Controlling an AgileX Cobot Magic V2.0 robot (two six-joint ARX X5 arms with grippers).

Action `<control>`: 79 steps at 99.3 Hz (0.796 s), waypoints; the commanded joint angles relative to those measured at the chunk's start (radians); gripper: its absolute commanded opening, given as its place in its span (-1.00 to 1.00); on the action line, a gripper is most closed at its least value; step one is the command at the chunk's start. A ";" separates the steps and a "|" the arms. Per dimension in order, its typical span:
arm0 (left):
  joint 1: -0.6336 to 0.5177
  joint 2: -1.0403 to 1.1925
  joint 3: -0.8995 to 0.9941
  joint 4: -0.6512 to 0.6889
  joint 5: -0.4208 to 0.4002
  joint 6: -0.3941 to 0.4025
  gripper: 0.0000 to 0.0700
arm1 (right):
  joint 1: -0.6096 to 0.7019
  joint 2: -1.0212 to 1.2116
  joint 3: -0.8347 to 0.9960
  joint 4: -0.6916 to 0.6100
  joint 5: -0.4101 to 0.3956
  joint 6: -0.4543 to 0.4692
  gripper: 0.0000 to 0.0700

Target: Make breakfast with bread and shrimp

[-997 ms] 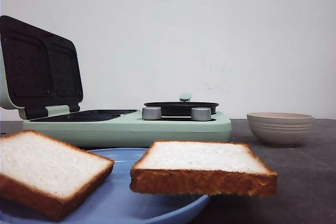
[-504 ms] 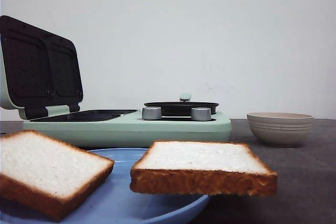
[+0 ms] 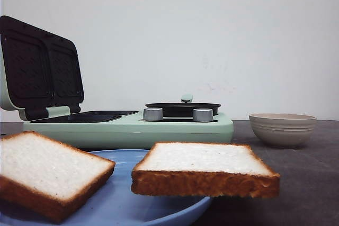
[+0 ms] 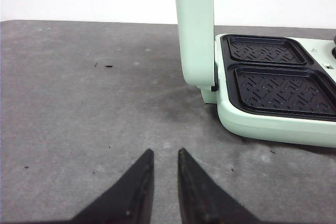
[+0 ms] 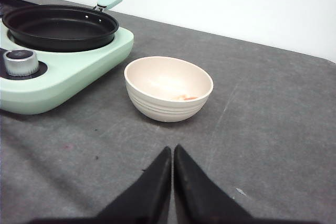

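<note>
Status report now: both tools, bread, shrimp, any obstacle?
Left tool slightly open, right tool shut, both empty. Bread on blue plate. Shrimp in bowl. No obstacle seen.

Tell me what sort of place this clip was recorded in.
Most likely a staged tabletop test setup, not a real kitchen: a bare dark grey table against a plain white wall, with only a mint-green breakfast maker, a beige bowl and two bread slices on a blue plate.
</note>
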 commanded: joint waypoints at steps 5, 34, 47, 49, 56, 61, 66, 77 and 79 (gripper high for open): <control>0.002 -0.001 -0.018 -0.002 0.005 -0.005 -1.00 | 0.002 -0.002 -0.004 0.011 0.000 0.051 -0.99; 0.002 -0.001 -0.018 -0.003 0.005 -0.097 -1.00 | 0.001 -0.002 -0.004 0.010 0.006 0.220 -0.99; 0.002 -0.001 -0.018 -0.003 0.005 -0.161 -1.00 | 0.001 -0.002 0.003 0.006 0.009 0.313 -0.99; 0.002 -0.001 -0.018 -0.005 0.005 -0.173 -1.00 | 0.001 -0.002 0.008 -0.004 0.011 0.327 -0.99; 0.002 -0.001 -0.011 -0.014 0.011 -0.212 -1.00 | 0.001 0.000 0.036 -0.061 0.048 0.383 -0.99; 0.002 0.001 0.000 -0.028 0.021 -0.239 -1.00 | 0.001 0.003 0.061 -0.110 0.074 0.414 -0.99; 0.002 0.003 0.015 -0.050 0.023 -0.270 -1.00 | 0.001 0.011 0.087 -0.150 0.080 0.426 -0.99; 0.002 0.019 0.057 -0.095 0.051 -0.328 -0.99 | 0.001 0.042 0.140 -0.180 0.076 0.457 -0.99; 0.002 0.024 0.065 -0.100 0.058 -0.338 -0.99 | 0.001 0.047 0.148 -0.181 0.075 0.462 -0.99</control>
